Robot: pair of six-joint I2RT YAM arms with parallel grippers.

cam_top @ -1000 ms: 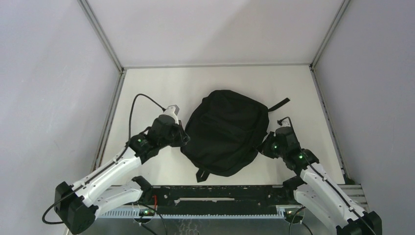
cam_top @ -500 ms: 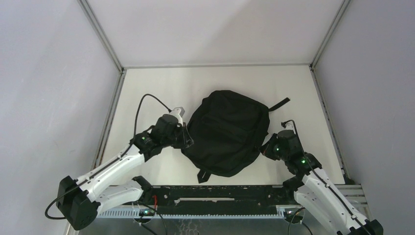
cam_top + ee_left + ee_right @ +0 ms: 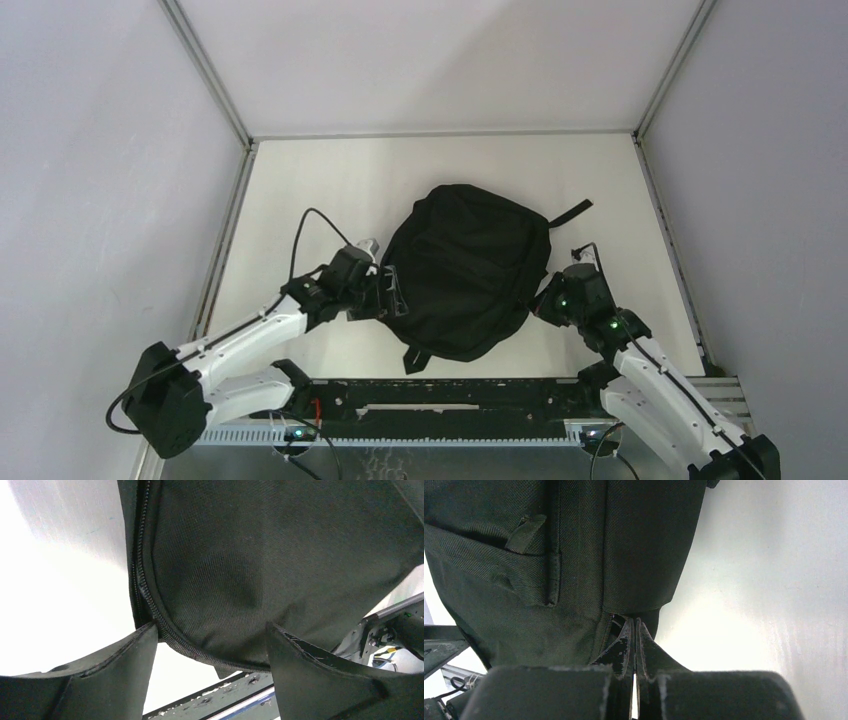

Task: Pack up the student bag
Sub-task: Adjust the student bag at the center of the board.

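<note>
We show the black backpack (image 3: 465,265) lying on the table (image 3: 320,180) between the arms. Left gripper (image 3: 212,630), jaws wide, straddles its zip (image 3: 144,587), likely to grasp it; right gripper (image 3: 634,625), jaws closed, seemingly anchors the opposite side.

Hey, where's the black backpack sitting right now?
In the top view the student bag lies flat mid-table, just beyond the arm bases, with the left gripper at its left edge and the right gripper at its right edge.

student bag (image 3: 465,265) | black fabric, rounded | lying flat on table (image 3: 300,180) | strap trailing far-right
</note>
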